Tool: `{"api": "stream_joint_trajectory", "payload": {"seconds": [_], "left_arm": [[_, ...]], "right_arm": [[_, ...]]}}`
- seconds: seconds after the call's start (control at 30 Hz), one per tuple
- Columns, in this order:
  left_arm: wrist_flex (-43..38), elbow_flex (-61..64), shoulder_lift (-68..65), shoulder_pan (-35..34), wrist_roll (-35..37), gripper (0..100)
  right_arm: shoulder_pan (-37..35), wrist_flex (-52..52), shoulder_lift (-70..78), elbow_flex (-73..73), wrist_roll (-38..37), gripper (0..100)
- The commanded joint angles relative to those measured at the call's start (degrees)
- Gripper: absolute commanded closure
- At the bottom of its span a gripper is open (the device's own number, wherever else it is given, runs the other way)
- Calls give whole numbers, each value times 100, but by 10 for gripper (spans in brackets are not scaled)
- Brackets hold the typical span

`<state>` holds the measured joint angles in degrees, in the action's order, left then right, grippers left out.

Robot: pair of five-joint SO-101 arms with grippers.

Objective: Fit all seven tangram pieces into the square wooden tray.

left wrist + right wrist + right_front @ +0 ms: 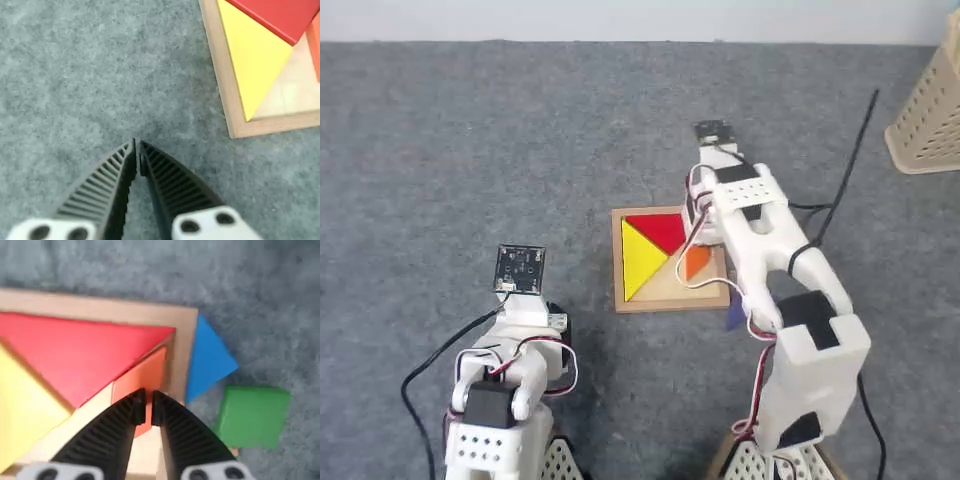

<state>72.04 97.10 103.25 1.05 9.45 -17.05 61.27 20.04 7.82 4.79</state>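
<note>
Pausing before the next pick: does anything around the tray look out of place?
Nothing damaged. The blue triangle lies outside the tray, close beside its rim, with the green square next to it on the carpet.

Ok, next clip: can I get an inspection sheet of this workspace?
Surface: grey carpet.
Job's things: tray holds red triangle, yellow triangle, orange piece; blue piece beside its outer rim, green square on carpet.
Clutter: nothing seen.
Grippers: left gripper shut over carpet near a tray corner; right gripper shut over the orange piece.
Cables: black cable by the right arm; second cable by the left.
Surroundings: basket at far edge.
</note>
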Motion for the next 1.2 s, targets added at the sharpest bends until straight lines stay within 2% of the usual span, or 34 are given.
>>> {"api": "stream_joint_trajectory", "payload": {"seconds": [0.0, 0.37, 0.53, 0.67, 0.97, 1.17], "left_arm": [[26, -48, 88, -9, -26, 987], [26, -48, 88, -9, -26, 987], [26, -48, 88, -9, -26, 987], [26, -48, 88, -9, -26, 987], [26, -48, 88, -9, -26, 987], [26, -48, 88, -9, -26, 987]], "right_arm": [[207, -92, 75, -369, -273, 981], [277, -92, 48, -501, -290, 978], [277, 22, -435, -360, -273, 978], [295, -145, -1103, 123, -264, 978], [602, -1508, -2440, 1899, -308, 981], [963, -1235, -2580, 2242, -316, 975]]}}
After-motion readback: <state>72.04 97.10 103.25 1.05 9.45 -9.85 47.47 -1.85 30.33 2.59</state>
